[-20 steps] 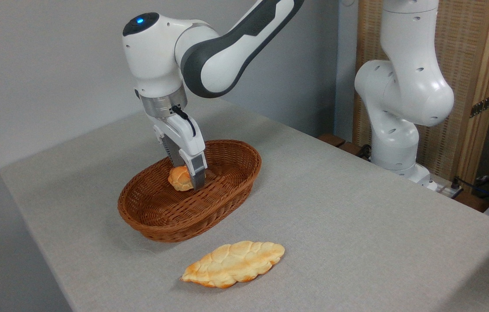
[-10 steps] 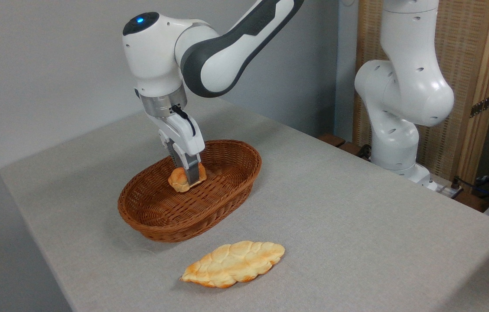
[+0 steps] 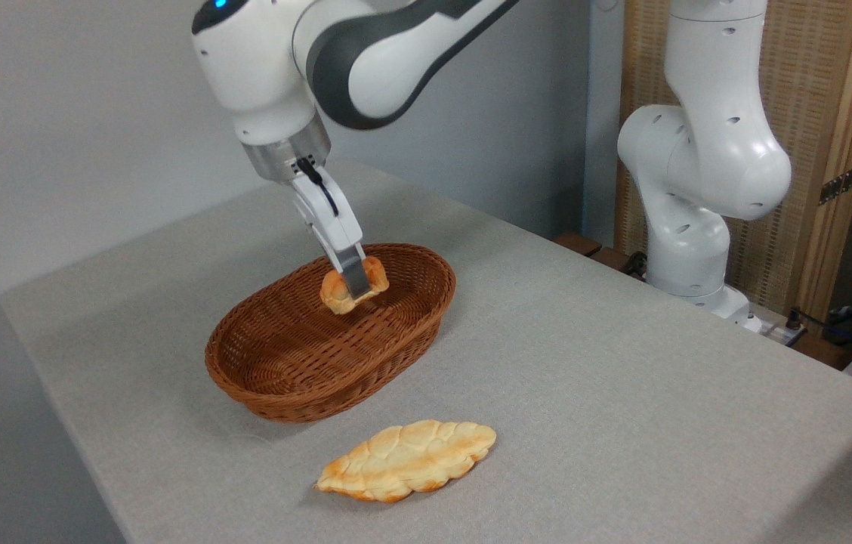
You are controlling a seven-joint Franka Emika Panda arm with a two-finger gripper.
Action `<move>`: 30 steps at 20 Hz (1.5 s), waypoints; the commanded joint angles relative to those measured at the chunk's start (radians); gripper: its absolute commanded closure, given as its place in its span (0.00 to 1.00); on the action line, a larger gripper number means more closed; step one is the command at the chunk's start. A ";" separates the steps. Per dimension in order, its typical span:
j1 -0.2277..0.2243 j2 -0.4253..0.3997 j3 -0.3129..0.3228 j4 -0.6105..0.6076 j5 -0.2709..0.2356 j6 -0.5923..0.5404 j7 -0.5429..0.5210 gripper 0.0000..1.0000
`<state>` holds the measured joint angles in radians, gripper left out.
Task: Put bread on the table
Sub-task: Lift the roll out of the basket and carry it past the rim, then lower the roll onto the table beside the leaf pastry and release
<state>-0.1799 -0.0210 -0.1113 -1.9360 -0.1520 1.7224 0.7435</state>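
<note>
The worktop (image 3: 622, 393) is a broad surface under plain light grey cloth, running from the left edge toward the lower right corner. On its left half sits a brown oval wicker basket (image 3: 275, 385), its long axis slanting up toward the right. Above the basket's far right end, the white and dark grey arm (image 3: 365, 53) reaches down from the top, and its end effector (image 3: 356, 287) is closed on the bread (image 3: 334, 290), a small golden-orange bun that hangs tilted in the air, clear of the basket floor and about level with the far rim. In front of the basket and a little to its right, a long flat leaf-shaped loaf (image 3: 407, 459) lies on the cloth, apart from the basket. Further right, the arm's white base column (image 3: 698, 174) stands past the worktop's far edge, before a woven screen (image 3: 804, 174).
</note>
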 commanded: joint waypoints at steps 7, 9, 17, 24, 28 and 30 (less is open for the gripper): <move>0.002 -0.126 0.245 0.028 0.050 -0.162 0.411 0.68; 0.002 -0.128 0.261 0.029 0.093 -0.159 0.462 0.61; 0.002 -0.128 0.271 0.029 0.177 -0.147 0.588 0.00; 0.002 -0.128 0.283 0.031 0.172 -0.145 0.602 0.00; 0.002 -0.129 0.283 0.031 0.166 -0.145 0.600 0.00; 0.002 -0.129 0.283 0.031 0.164 -0.147 0.600 0.00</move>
<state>-0.1676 -0.1397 0.1572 -1.9017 0.0095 1.5748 1.3251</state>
